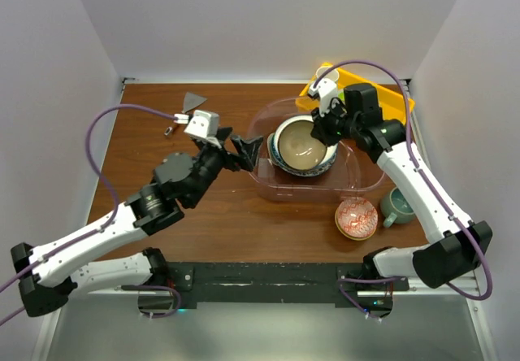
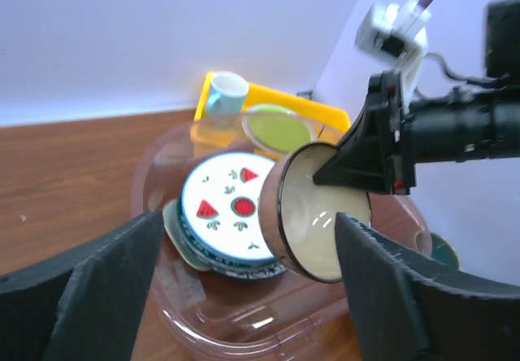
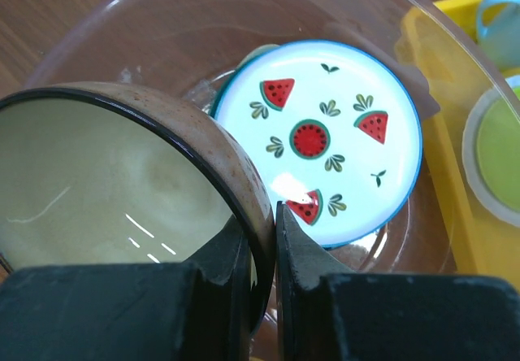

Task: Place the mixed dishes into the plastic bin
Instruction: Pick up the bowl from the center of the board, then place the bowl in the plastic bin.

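My right gripper (image 1: pixel 323 127) is shut on the rim of the tan bowl (image 1: pixel 299 144) and holds it over the clear plastic bin (image 1: pixel 357 184). In the right wrist view the bowl (image 3: pixel 114 182) hangs tilted above the white plate with red fruit marks (image 3: pixel 325 141), which tops a stack of plates in the bin. The left wrist view shows the bowl (image 2: pixel 313 215), the plate (image 2: pixel 223 202) and the bin (image 2: pixel 244 328). My left gripper (image 1: pixel 244 148) is open and empty just left of the bin. The red-patterned bowl (image 1: pixel 356 218) and grey-teal mug (image 1: pixel 398 206) stand on the table by the bin's near right.
A yellow tray (image 1: pixel 402 101) stands behind the bin at the far right, holding a lime-green plate (image 2: pixel 276 129) and a light blue mug (image 2: pixel 223 93). A scraper with a grey triangular blade lies at the far left.
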